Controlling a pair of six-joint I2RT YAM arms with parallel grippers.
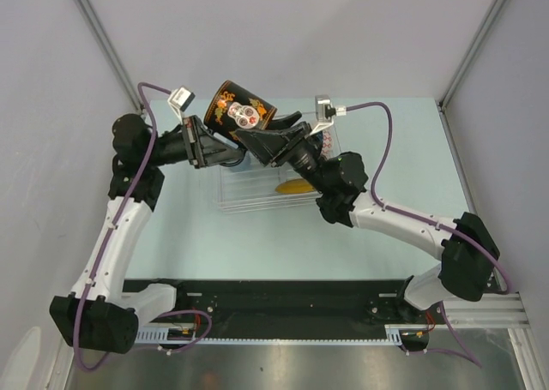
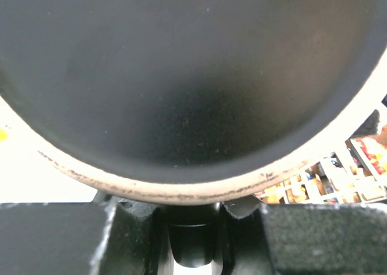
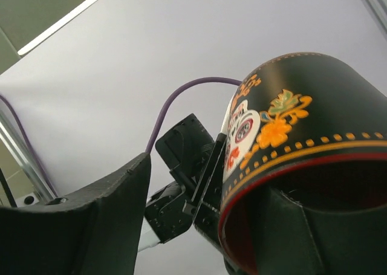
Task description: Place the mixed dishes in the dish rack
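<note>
**Top external view.** The mug [image 1: 243, 114], dark with orange ornament and a painted face, is held in the air above the far left part of the dish rack [image 1: 249, 197]. It is tilted, with its base toward the left arm and its mouth toward the right arm. The left pincer [image 1: 227, 141] and right pincer [image 1: 268, 133] meet at the mug from opposite sides over the rack. The rack stands on the pale tabletop [image 1: 395, 150]. A yellow plate [image 1: 294, 186] lies inside it, toward its right half.

**Left wrist view.** The mug's dark round base [image 2: 181, 75], ringed by a pale unglazed edge, fills nearly the whole view. The left pincer's fingers [image 2: 48, 239] show close together at the lower edge, directly under that base. They clamp the mug. A corner of the rack's ribbed grid [image 2: 326, 181] shows at lower right.

**Right wrist view.** The mug's red-rimmed mouth [image 3: 290, 124] faces the camera. The right pincer [image 3: 199, 239] is spread. Its one finger [image 3: 78, 226] stands clear of the mug wall, with a gap between. The other finger shows within the mug's mouth, and contact there cannot be judged. The left pincer [image 3: 187, 178] sits just behind the mug's far side.
</note>
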